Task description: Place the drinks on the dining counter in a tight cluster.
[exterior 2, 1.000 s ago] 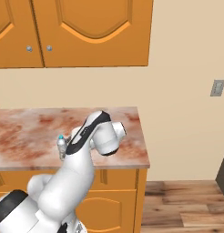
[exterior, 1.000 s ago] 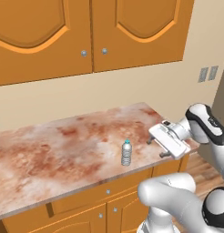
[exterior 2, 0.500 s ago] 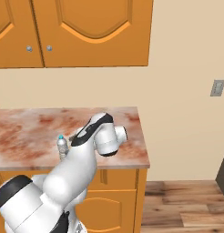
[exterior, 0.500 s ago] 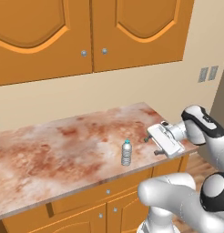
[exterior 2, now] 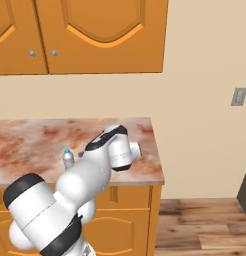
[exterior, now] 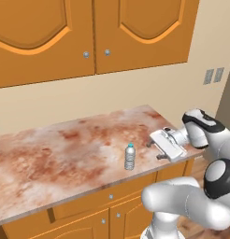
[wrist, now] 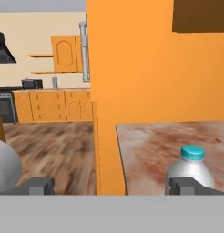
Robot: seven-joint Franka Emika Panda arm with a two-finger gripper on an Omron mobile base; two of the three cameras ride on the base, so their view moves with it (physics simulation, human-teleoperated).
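water bottle (exterior: 130, 157): blue cap, upright on marbled counter (exterior: 65, 149) below wall cabinets | label: no writing readable | gripper (exterior: 154, 150): fingers spread apart, beside bottle, holding nothing

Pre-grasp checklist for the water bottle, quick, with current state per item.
1. Small clear water bottle with blue cap upright on the reddish marbled counter: ok.
2. Gripper open: ok, its fingers stand wide apart in the hand view.
3. Nothing held: ok.
4. Bottle centred between the fingers: not ok; in the hand view it sits by one finger, not mid-gap.
5. Gripper apart from the bottle: ok, a gap of counter shows in the left base view.
6. Finger height against the bottle body: cannot tell.
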